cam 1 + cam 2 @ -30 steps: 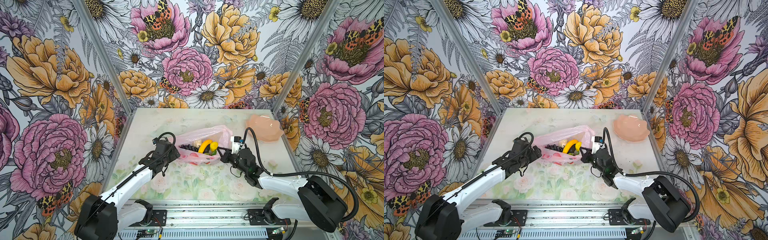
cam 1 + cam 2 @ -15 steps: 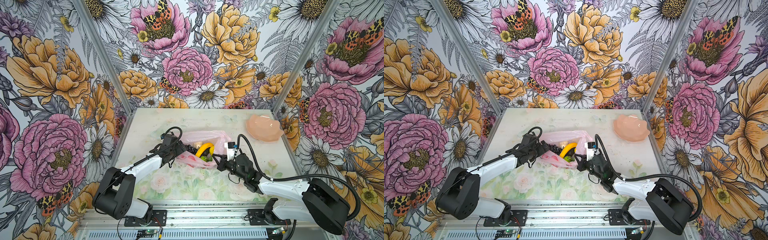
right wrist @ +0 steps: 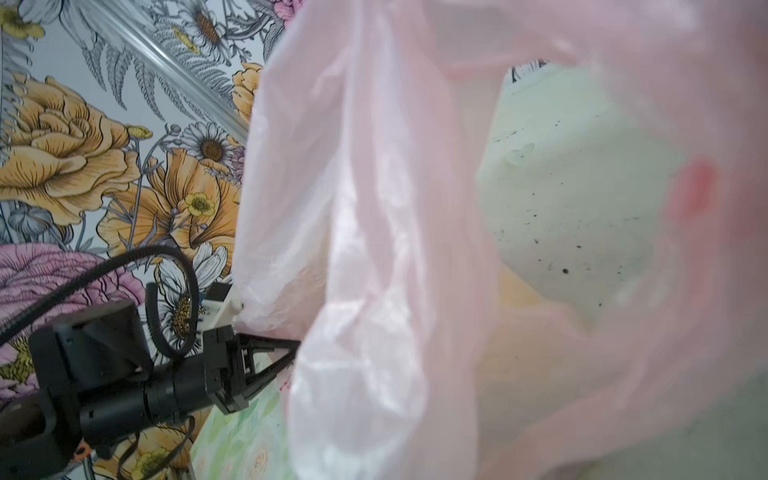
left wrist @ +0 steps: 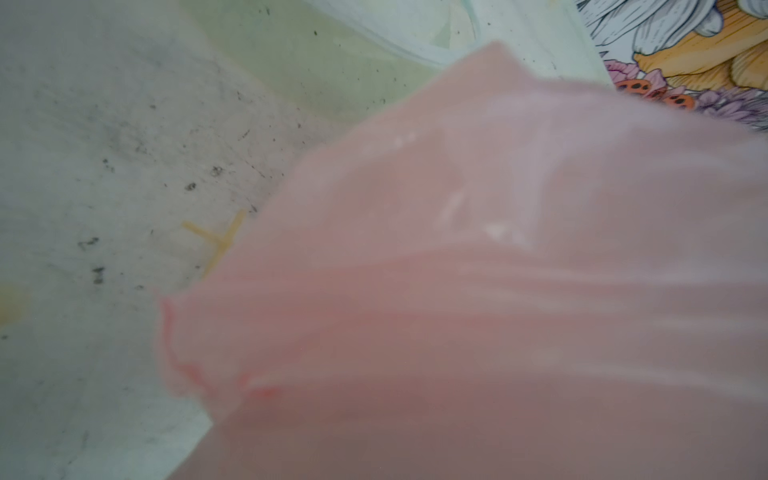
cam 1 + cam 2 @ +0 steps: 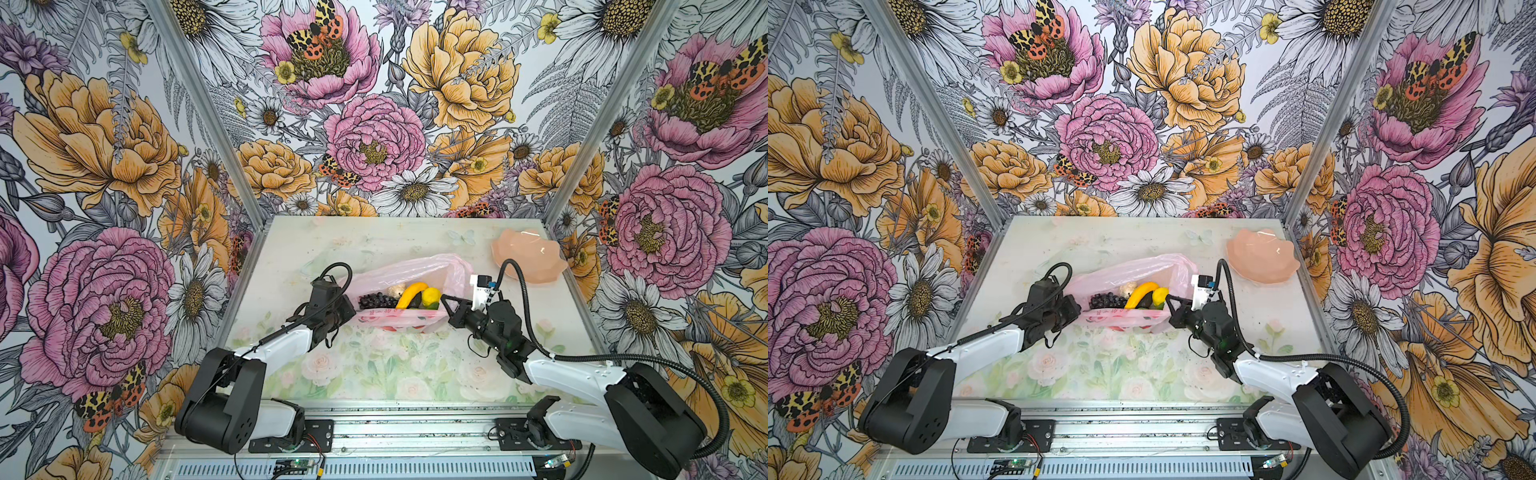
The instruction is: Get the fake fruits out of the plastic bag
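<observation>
Pink bag (image 5: pixel 409 270) mid-surface (image 5: pixel 374 374), mouth held wide, near rim stretched taut between both grippers. Fruits inside: grapes (image 5: pixel 376 300) toward left end, cream lump (image 5: pixel 395 289) behind them, banana (image 5: pixel 409 293) centre, lemon (image 5: pixel 431 296) toward right end. Left gripper (image 5: pixel 351 309) at bag's left end, jaws pressed together on film. Right gripper (image 5: pixel 446 301) at right end, jaws pinching rim; film drapes across right wrist view. Bowl (image 5: pixel 528 259) in far right corner, well apart from bag.

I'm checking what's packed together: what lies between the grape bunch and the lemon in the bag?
The yellow banana lies between the grape bunch and the lemon, inside the open plastic bag; it shows in both top views.
</observation>
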Controlling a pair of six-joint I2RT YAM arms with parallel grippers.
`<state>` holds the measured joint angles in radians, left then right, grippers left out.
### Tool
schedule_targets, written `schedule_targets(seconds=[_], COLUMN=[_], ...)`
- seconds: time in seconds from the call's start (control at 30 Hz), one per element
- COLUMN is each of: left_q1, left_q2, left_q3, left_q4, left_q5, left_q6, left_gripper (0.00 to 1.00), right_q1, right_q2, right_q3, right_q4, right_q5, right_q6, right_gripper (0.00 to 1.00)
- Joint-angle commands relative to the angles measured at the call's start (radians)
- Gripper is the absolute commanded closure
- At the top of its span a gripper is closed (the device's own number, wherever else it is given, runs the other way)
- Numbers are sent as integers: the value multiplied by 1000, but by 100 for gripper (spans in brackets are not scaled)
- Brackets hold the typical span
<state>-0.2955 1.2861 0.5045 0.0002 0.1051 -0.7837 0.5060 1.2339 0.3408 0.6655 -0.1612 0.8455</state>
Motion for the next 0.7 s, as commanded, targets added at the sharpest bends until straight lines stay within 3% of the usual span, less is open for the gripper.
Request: schedule_targets(seconds=[0.0, 0.07, 0.2, 0.3, 0.47, 0.57, 0.67], left_q1=[89, 120, 89, 63, 75, 71, 65], left_q2=[-113, -155, -173, -182, -211, -204, -196], left_q3=[-125, -165, -131, -92, -64, -36, -10], left_q4=[168, 198, 170, 105, 39, 5, -25], left_q5=[37, 64, 79, 39, 7, 3, -15], left_q6=[-14, -22, 37, 83, 122, 148, 166], left_gripper=[100, 100, 100, 100, 100, 100, 100], right_q1=[-105, -125, -122, -114, -71, -27, 40], right_q2=[78, 137, 169, 78, -142, -206, -228], right_q3=[-20, -12, 23, 57, 145, 218, 299], right_q4=[75, 76, 0, -203, -632, -829, -972], right_q5=[-62, -88, -124, -92, 79, 201, 360], right_q6=[115, 138, 97, -13, -259, -384, -466], right_gripper=[100, 100, 100, 77, 38, 26, 23])
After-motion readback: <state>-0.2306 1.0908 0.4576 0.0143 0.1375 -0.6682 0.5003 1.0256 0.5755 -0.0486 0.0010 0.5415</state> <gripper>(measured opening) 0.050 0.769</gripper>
